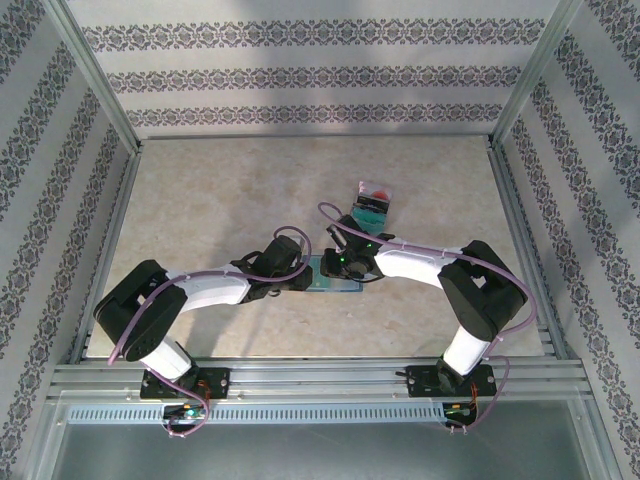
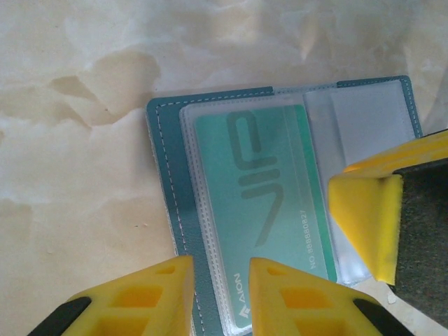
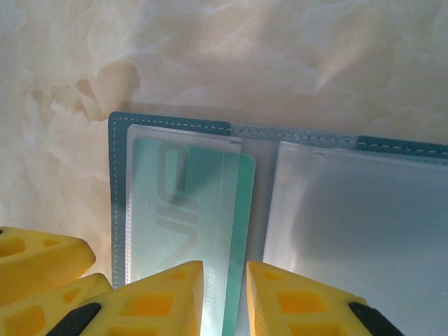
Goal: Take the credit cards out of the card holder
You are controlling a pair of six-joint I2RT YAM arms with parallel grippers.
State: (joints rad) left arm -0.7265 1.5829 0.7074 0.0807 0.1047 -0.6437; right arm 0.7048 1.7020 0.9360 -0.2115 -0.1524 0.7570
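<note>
Risks, reckoned outward from the holder (image 2: 164, 182). Found it spread open and flat, a teal card (image 2: 266, 210) sitting in one clear pocket (image 2: 190, 210) and poking a little past the pocket mouth toward the fold (image 2: 318, 126). Found the left gripper (image 2: 220, 280) at the holder's outer edge beside that pocket, jaws narrowly parted and clamped on nothing, seemingly pressing the cover down. Found the right gripper (image 3: 224, 280) over the card's exposed edge by the fold, jaws likewise slightly apart, gripping nothing. Noted loose cards (image 1: 372, 208) lying apart from the holder, off its far side. Feared first a slip: jaws skating over the pocket film rather than catching the card, leaving it stuck halfway. Feared next a dragged holder, from too light a press by the left gripper against a sideways pull. Expected a possible snag, card corner against pocket seam, bowing the plastic. Worried over a knock between the two grippers, crowded close above the same half. Could not judge the contents of the pocket across the fold (image 3: 350, 224).
</note>
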